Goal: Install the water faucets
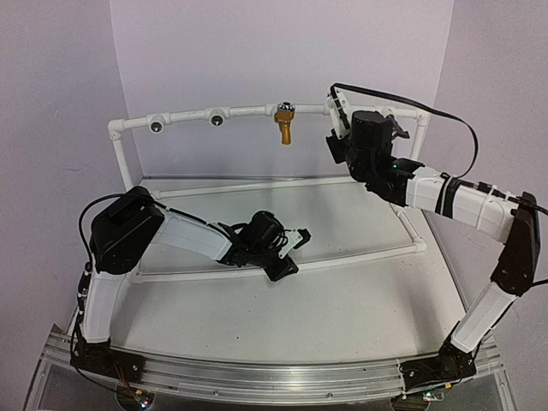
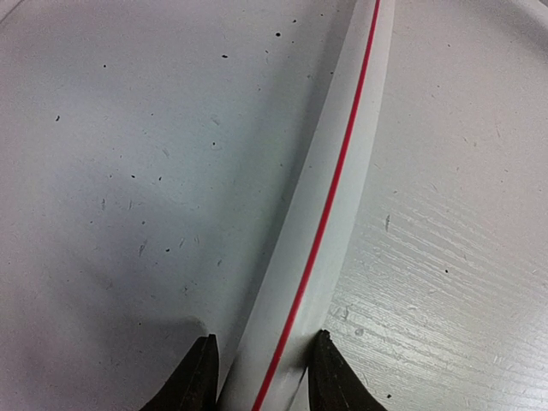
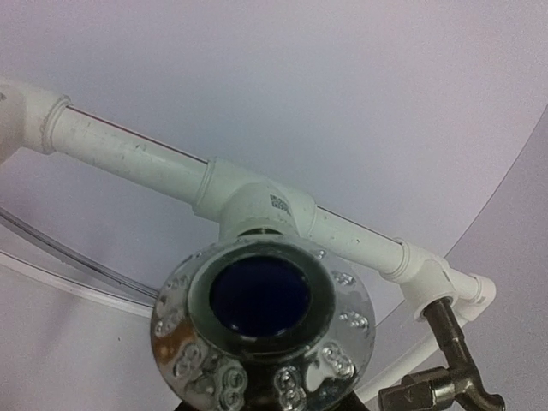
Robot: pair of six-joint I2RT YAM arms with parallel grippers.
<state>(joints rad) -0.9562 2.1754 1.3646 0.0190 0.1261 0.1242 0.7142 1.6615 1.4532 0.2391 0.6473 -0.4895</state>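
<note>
- Pale purple walls (image 1: 257, 51) stand behind a white table (image 1: 342, 300). A white pipe frame (image 1: 128, 163) sits on the table.
- The frame's top bar has two round sockets (image 1: 157, 126) with silver middles, over on the left.
- A yellow faucet (image 1: 284, 127) hangs from the middle of that bar, with its spout pointing down.
- The right gripper (image 1: 338, 137) is up at the top bar, just beside the yellow faucet.
- From the right wrist, a silver-capped faucet (image 3: 261, 330) shows its shiny cap with a dark blue middle. It sits right under a pipe joint (image 3: 257, 201). Its body is hidden, so I cannot tell its colour.
- The right fingers are mostly hidden behind the cap and are spread wide apart. I cannot tell if they pinch it.
- The left gripper (image 2: 263, 338) is down low.
- Its black fingers (image 2: 195, 381) stand one on each side of a low pipe (image 2: 342, 197) with a red line. I cannot tell if they squeeze it.
</note>
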